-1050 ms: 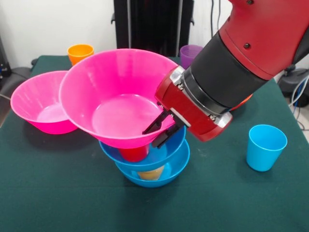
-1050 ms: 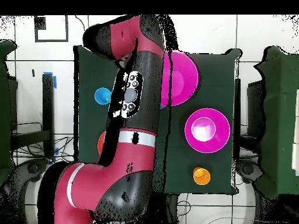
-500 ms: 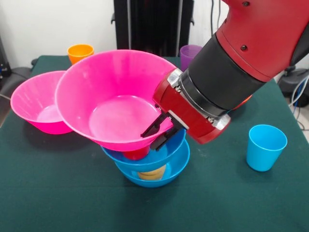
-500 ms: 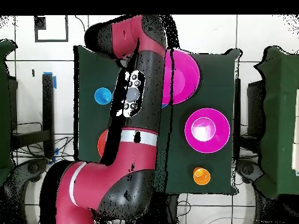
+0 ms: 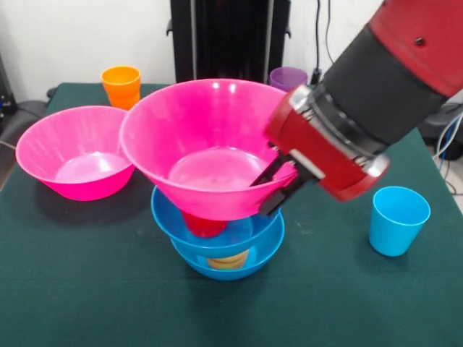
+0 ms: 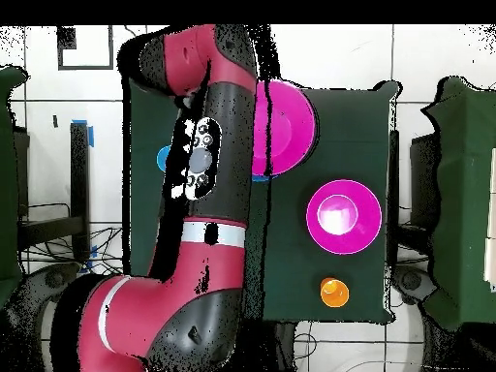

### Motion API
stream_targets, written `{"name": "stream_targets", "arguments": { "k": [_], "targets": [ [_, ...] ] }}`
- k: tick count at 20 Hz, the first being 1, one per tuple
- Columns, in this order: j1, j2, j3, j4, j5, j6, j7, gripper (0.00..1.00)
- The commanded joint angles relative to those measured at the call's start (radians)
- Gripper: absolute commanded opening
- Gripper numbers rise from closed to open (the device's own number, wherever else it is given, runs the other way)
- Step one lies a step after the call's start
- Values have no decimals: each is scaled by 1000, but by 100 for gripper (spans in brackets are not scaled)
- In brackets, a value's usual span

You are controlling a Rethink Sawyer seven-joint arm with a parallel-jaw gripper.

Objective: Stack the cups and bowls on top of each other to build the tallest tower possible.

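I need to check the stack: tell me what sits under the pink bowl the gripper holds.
Under the held pink bowl a red cup stands in the upper blue bowl; below, a yellow cup shows in the lower blue bowl. The cups' tops are covered.

The front view looks from across the green table (image 5: 87, 289), a little above it and close to the stacked bowls. The overhead view looks straight down from high up and shows the whole table (image 6: 373, 291). Both views share the second pink bowl (image 5: 72, 155) (image 6: 343, 217) and the orange cup (image 5: 121, 81) (image 6: 333, 291)
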Motion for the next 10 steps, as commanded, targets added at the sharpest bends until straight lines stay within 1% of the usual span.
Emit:
{"name": "stream_targets", "arguments": {
  "k": [1, 10],
  "targets": [
    [24, -51, 71, 116, 27, 105, -84, 0],
    [7, -60, 58, 91, 26, 134, -139, 0]
  ]
}}
